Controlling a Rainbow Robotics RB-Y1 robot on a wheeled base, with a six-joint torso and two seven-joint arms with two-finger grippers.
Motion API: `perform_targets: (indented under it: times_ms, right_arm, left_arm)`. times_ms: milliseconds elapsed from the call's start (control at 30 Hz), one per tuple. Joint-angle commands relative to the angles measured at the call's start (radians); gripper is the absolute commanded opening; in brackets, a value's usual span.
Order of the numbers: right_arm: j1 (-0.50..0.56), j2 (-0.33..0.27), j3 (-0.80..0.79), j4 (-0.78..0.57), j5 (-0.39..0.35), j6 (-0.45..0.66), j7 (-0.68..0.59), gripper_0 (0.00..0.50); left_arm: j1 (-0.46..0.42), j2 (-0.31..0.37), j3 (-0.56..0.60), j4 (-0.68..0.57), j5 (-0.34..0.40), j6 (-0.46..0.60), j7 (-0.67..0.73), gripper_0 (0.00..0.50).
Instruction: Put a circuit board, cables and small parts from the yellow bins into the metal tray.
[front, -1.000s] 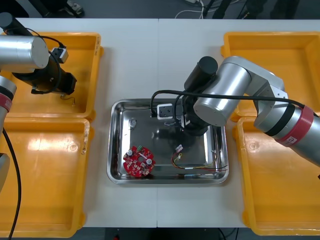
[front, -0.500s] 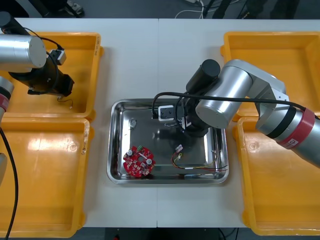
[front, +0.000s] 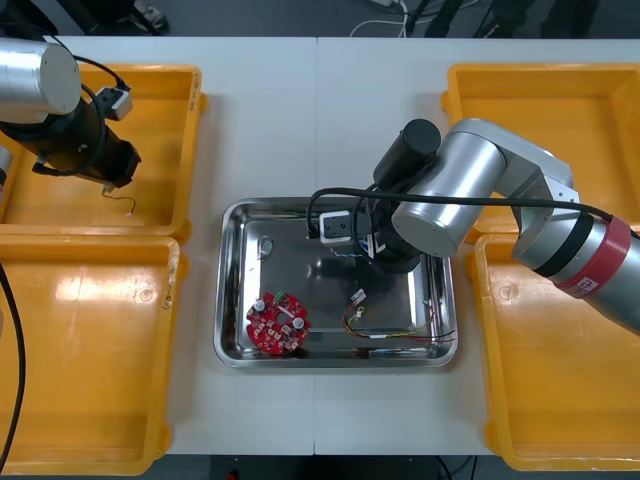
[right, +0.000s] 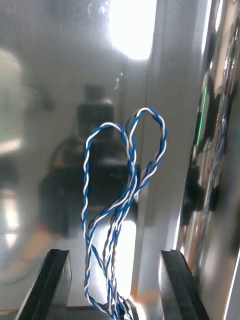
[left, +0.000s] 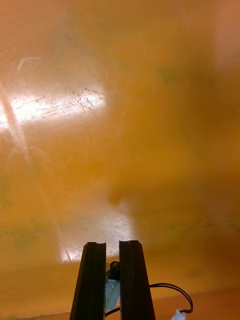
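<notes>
Right gripper (right: 112, 255) sat low over the upper middle of the metal tray (front: 240, 300) at frame centre. Its fingers were spread wide, and the twisted blue and white cable (right: 125, 165) looped loose between them, touching neither as far as I could see. At the tray's lower left lay the round red circuit board (front: 278, 324), with the red and yellow cable (front: 390, 335) at lower right. My left gripper (left: 112, 245) was pinched narrow on a thin black cable (left: 170, 287) above the upper-left yellow bin (front: 165, 100).
</notes>
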Motion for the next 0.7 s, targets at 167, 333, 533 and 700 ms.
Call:
perform_targets:
  times_ms: [167, 333, 533, 700]
  right_arm:
    - [0.001, -0.026, 0.003, -0.092, 0.036, 0.086, -0.013, 0.500]
    - [0.001, -0.026, -0.040, -0.154, 0.039, 0.183, -0.036, 0.500]
    - [0.001, -0.026, -0.122, -0.217, 0.000, 0.313, -0.118, 0.500]
    - [0.001, -0.026, -0.197, -0.286, -0.017, 0.431, -0.249, 0.500]
  left_arm:
    - [-0.016, 0.039, 0.029, -0.048, 0.006, 0.009, -0.076, 0.000]
    - [0.001, 0.039, 0.028, -0.046, 0.009, -0.013, -0.073, 0.000]
    - [0.043, 0.038, 0.025, -0.044, 0.021, -0.085, -0.073, 0.000]
    - [0.056, 0.038, 0.005, -0.044, 0.026, -0.109, -0.066, 0.000]
